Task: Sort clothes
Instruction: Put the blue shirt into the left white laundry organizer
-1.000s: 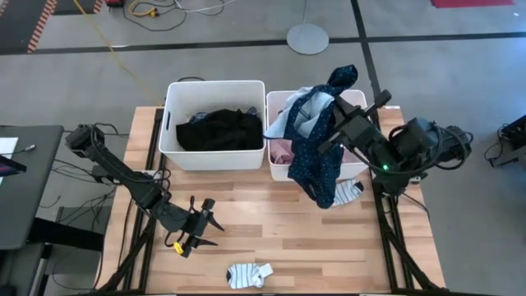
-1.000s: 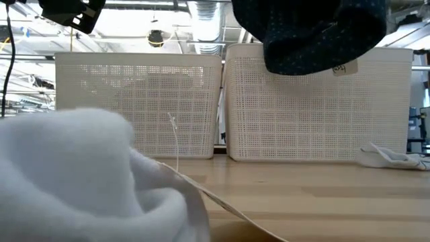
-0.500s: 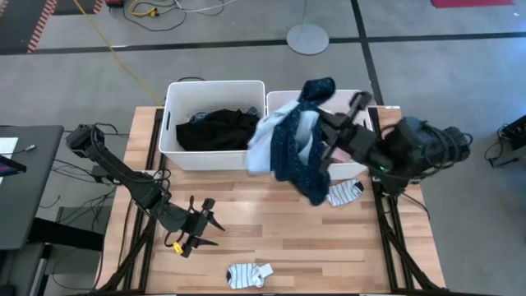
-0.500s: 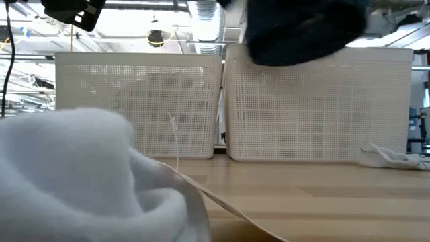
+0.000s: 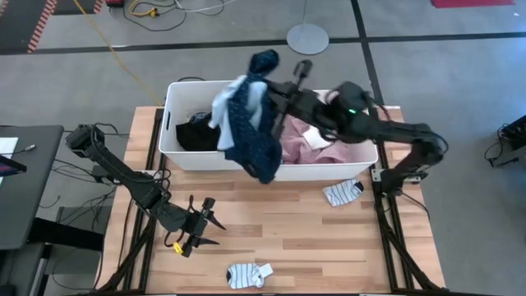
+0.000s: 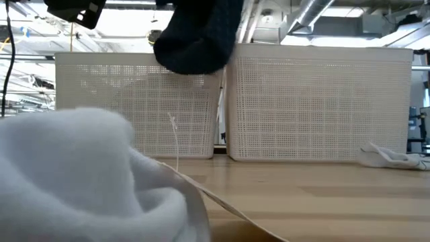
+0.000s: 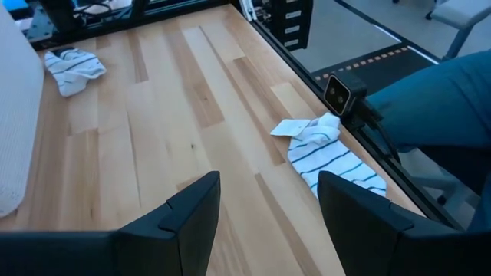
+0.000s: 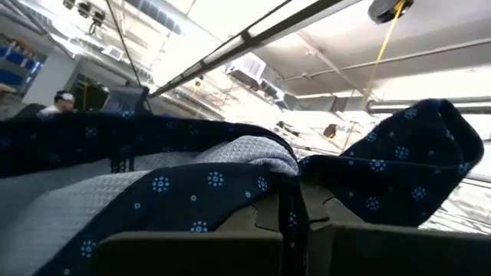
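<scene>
Overhead camera looks straight down on the table point(image 5: 288, 238); a low one faces level across it, both catching the bins point(image 5: 181, 148).

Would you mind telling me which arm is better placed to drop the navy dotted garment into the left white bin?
The right: its gripper already holds the navy dotted garment over the left white bin. The left gripper sits part open, above the table.

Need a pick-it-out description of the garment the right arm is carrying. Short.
Find the two white bins at the table's far edge. The left bin has a black top in it. Hanging over that bin's right end from the right gripper is the navy dotted piece: the only airborne garment, dark blue with small pale dots and a light grey lining.
</scene>
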